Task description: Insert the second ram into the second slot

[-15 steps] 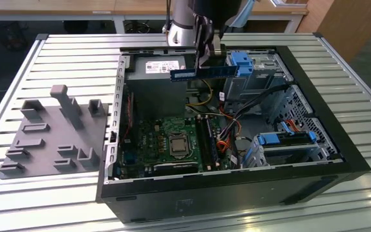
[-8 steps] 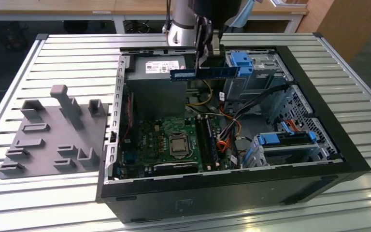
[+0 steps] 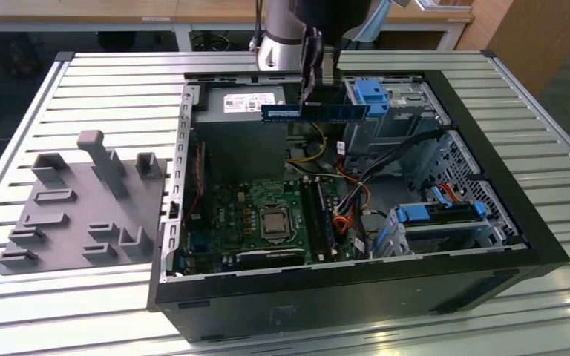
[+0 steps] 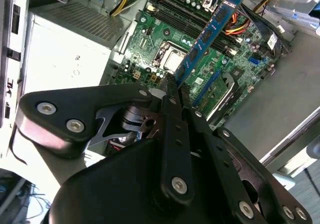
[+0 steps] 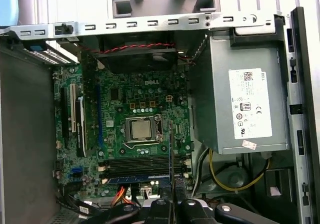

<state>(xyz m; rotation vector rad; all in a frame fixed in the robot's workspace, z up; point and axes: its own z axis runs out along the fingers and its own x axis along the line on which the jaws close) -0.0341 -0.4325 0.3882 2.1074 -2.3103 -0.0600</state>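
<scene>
- One black computer case lies on its side, open, its bottom wall closest.
- One grey moulded tray sits beside it, at the exterior view's left.
- One silver power box and one green circuit board lie inside.
- Two blue brackets.
- One gripper hangs above the case, fingers clamped on the memory stick, held level and clear of the board.
- A ribbed metal table carries everything; pale desks and a wooden panel stand behind.
</scene>
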